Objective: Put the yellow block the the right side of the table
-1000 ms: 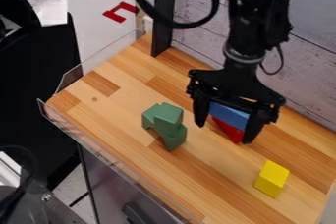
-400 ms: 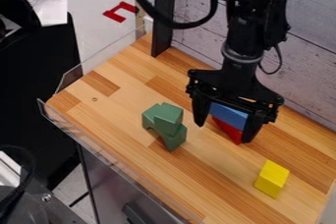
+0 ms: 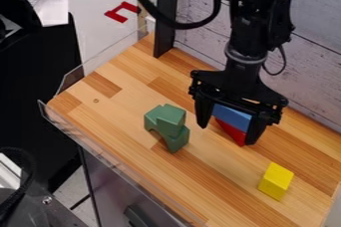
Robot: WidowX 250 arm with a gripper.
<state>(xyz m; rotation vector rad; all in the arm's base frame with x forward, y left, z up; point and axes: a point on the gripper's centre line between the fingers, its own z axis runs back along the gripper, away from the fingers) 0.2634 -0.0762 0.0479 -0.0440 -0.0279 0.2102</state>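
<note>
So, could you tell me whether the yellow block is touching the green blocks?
No, the yellow block lies apart from the green blocks, with bare wooden tabletop between them.

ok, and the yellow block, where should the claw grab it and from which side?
I'd come straight down on the yellow block and pinch two opposite side faces around its middle. It sits on the wood tabletop with flat faces and straight edges, touching no other block, so the claw should fit around it. Far faces are hidden; parallel sides are my guess.
</note>
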